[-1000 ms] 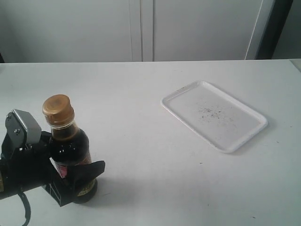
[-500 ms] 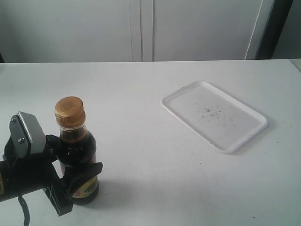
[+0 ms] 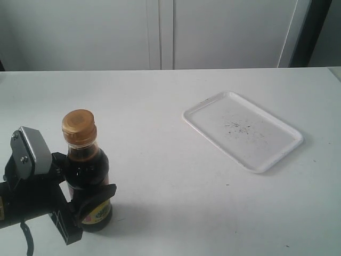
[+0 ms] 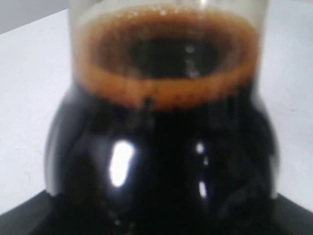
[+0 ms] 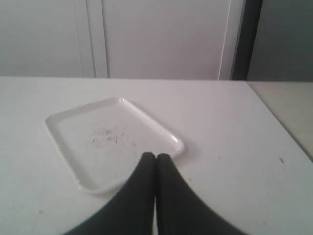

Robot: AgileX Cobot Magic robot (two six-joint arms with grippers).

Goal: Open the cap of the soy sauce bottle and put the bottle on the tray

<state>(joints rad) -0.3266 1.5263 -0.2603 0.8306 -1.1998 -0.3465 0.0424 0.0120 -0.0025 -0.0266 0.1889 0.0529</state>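
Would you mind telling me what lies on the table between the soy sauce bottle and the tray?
Nothing: in the exterior view, bare white table separates the soy sauce bottle from the tray.

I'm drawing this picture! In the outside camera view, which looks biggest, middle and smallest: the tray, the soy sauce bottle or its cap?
1. The tray looks biggest.
2. The soy sauce bottle comes next, though it stands nearer the camera, which makes it look larger.
3. The cap looks smallest.

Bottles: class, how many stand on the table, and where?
1. The bottle stands near the table's front left, held by the left gripper, far from the tray.
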